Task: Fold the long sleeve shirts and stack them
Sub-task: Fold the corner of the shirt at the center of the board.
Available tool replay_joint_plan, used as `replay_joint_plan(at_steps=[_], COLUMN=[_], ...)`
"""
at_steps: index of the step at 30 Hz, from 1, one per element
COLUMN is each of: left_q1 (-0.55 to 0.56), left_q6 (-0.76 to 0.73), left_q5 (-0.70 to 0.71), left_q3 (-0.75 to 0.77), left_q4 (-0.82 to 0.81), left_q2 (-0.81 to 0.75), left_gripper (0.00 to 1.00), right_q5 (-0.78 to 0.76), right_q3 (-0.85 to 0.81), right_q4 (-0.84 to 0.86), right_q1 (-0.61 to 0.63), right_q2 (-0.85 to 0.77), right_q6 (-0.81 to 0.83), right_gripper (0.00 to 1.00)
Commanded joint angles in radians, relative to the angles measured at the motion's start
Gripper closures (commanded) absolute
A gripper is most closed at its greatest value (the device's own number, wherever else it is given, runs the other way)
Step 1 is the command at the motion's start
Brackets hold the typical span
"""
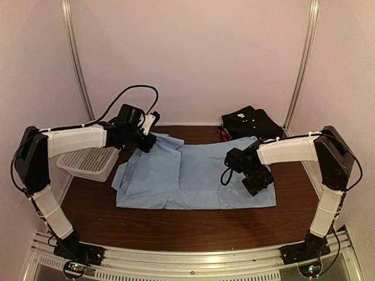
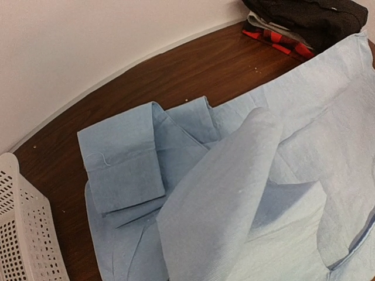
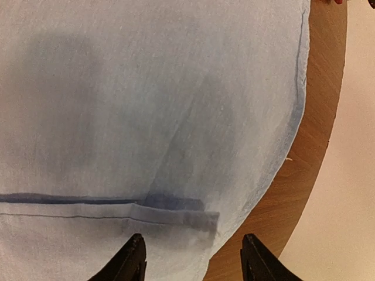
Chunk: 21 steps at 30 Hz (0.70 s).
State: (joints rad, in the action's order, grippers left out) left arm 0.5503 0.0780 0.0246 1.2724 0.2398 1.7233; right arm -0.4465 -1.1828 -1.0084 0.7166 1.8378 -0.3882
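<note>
A light blue shirt (image 1: pixel 199 175) lies spread over the middle of the brown table (image 1: pixel 176 225), with its left side folded inward. My left gripper (image 1: pixel 146 142) is at the shirt's back left corner. In the left wrist view a fold of the shirt (image 2: pixel 234 193) rises toward the camera and hides the fingers, and the gripper is shut on it. My right gripper (image 1: pixel 258 184) hovers over the shirt's right edge. In the right wrist view its black fingertips (image 3: pixel 136 249) stand apart over the hem (image 3: pixel 176 216) with nothing between them. The folded shirts (image 1: pixel 252 122) are stacked at the back right, black on top.
A white mesh basket (image 1: pixel 88 163) sits at the table's left edge, close to my left arm. Red plaid (image 2: pixel 275 40) and grey layers show under the black shirt (image 2: pixel 316 17). Pale walls close in the back and both sides.
</note>
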Motion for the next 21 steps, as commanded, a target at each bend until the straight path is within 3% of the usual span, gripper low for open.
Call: replay_joint_plan(at_steps=[1,12,19,21], left_q1=[-0.009,-0.009,-0.010,-0.010], left_q6=[0.006,0.031,0.048,0.056], left_q5=[0.023,0.116,0.158,0.185], left_q3=[0.029,0.006,0.054,0.065], left_q4=[-0.063,-0.090,-0.083,-0.072], left_q2=[0.032,0.100,0.150,0.160], left_gripper=[1.00,1.00,0.94,0.88], right_q5=[-0.063,-0.034,0.155,0.245], right_q3=[-0.033,-0.036,0.012,0.037], right_q4=[0.009,0.008,0.215,0.305], right_q1=[-0.015,-0.014,-0.026,-0.041], right_q2=[0.015,-0.125,-0.222,-0.218], right_q6=[0.000,-0.031,0.015,0.027], right_gripper=[0.43,0.35,0.35,0.35])
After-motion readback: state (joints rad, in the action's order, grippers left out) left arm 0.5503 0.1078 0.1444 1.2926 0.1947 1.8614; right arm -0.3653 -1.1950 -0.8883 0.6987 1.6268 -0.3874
